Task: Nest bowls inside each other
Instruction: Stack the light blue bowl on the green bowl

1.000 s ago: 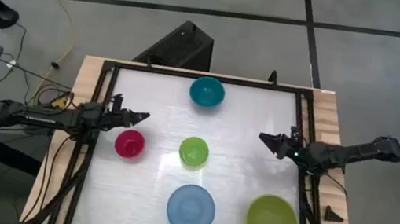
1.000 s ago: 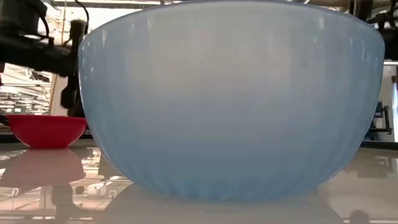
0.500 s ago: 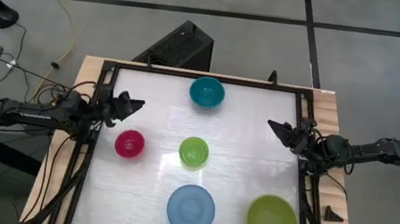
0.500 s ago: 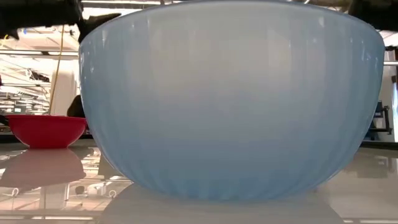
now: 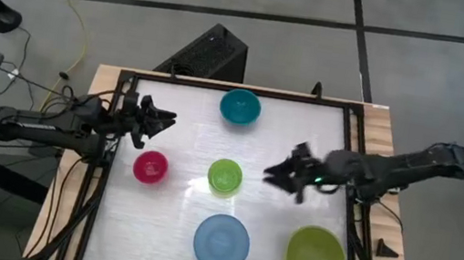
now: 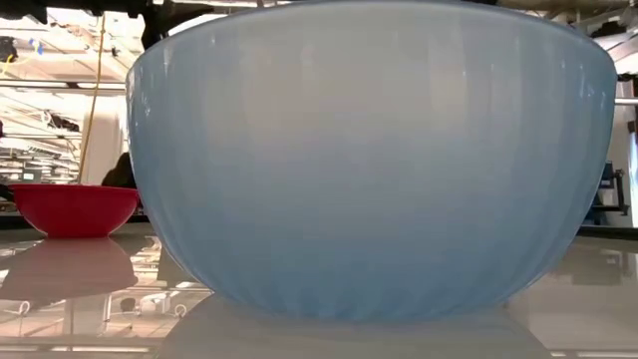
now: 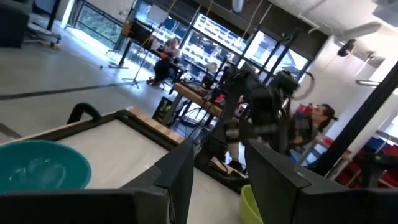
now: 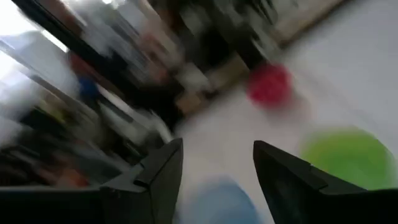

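Five bowls stand upright and apart on the white table. The teal bowl (image 5: 240,106) is at the far middle, the magenta bowl (image 5: 151,167) at the left, the small lime green bowl (image 5: 225,176) in the centre. The light blue bowl (image 5: 222,242) and the large lime green bowl (image 5: 315,258) are near the front. My left gripper (image 5: 164,120) hovers open above the table's left side, beyond the magenta bowl. My right gripper (image 5: 274,171) hovers open just right of the small lime green bowl, which shows ahead of its fingers (image 8: 345,155).
A black frame (image 5: 355,139) runs round the table. The light blue bowl (image 6: 369,160) fills the low view, with the magenta bowl (image 6: 72,209) beside it. In the left wrist view the teal bowl (image 7: 37,171) and my right arm (image 7: 261,112) show, with people in the room behind.
Both grippers have risen, and both stay open. My right gripper has swung from the table's right edge in toward the small lime green bowl. My left gripper has gone a little toward the far edge and rolled. The bowls have not moved.
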